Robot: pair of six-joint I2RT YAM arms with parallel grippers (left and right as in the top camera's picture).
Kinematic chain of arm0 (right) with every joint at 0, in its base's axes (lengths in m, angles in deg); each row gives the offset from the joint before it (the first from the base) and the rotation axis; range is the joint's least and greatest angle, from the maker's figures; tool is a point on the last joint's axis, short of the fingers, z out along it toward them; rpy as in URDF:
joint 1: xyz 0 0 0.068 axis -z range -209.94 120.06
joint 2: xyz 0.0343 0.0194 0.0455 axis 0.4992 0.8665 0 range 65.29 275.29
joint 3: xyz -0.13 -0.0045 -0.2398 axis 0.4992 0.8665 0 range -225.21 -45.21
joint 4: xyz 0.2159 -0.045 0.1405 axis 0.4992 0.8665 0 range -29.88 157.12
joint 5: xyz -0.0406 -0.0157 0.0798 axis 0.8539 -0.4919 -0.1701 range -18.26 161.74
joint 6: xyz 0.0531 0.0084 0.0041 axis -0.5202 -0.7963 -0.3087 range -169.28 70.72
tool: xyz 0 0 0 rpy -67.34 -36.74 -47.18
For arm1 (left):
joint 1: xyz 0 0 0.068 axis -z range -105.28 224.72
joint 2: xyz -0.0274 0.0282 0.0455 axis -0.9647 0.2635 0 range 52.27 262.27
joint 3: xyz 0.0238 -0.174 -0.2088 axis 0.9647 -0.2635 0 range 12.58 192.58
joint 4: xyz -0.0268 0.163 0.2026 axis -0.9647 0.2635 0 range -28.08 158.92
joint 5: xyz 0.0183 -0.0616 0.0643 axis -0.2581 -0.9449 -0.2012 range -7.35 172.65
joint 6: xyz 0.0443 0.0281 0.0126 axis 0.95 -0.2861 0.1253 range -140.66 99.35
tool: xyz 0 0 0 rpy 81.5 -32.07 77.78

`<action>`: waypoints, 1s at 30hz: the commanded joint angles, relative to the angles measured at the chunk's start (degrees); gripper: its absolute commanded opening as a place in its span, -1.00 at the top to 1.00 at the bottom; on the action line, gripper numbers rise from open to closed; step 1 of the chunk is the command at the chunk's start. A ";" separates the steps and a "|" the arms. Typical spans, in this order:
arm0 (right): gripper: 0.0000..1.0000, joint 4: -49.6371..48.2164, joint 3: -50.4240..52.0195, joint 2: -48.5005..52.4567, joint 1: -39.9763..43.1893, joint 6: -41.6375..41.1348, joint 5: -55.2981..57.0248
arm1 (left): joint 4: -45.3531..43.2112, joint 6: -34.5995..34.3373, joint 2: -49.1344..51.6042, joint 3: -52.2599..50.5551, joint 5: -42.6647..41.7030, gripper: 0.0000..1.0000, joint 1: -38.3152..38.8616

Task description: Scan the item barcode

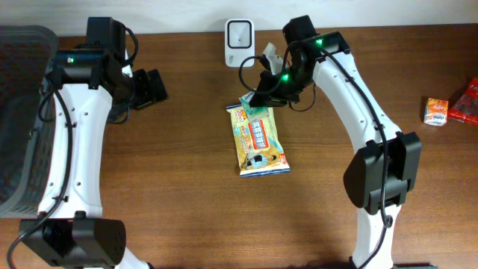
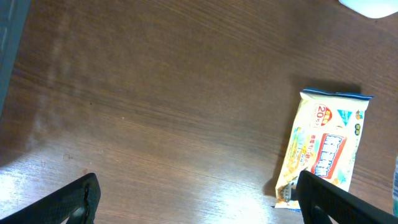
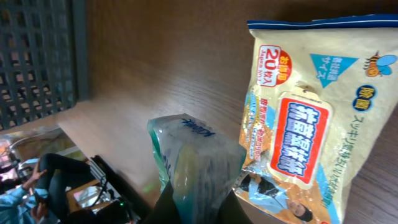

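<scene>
Right claw grips clear packet — above yellow pouch (mesh basket leftward).

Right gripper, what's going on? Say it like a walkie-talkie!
Right gripper shut on small greenish packet. Left gripper open, off to the side. Yellow pack lies flat below the packet. White scanner just beyond.

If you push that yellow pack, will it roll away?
Probably not: the yellow pack lies flat on the table, so it should slide. Its thin, wrinkly wrapper suggests it would flop when lifted.
</scene>
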 commanded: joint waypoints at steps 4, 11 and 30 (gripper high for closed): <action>0.92 -9.49 -0.81 -0.85 0.44 2.05 -11.43 | -0.11 -0.55 -0.20 0.13 -0.20 -0.98 -0.09; 0.92 -47.17 -0.79 2.67 -2.16 8.31 41.55 | -0.11 -0.55 -0.20 0.13 -0.20 -0.98 -0.04; 0.92 -32.79 -0.81 3.41 22.08 -0.17 56.59 | -0.11 -0.55 -0.20 0.13 -0.20 -0.98 -0.04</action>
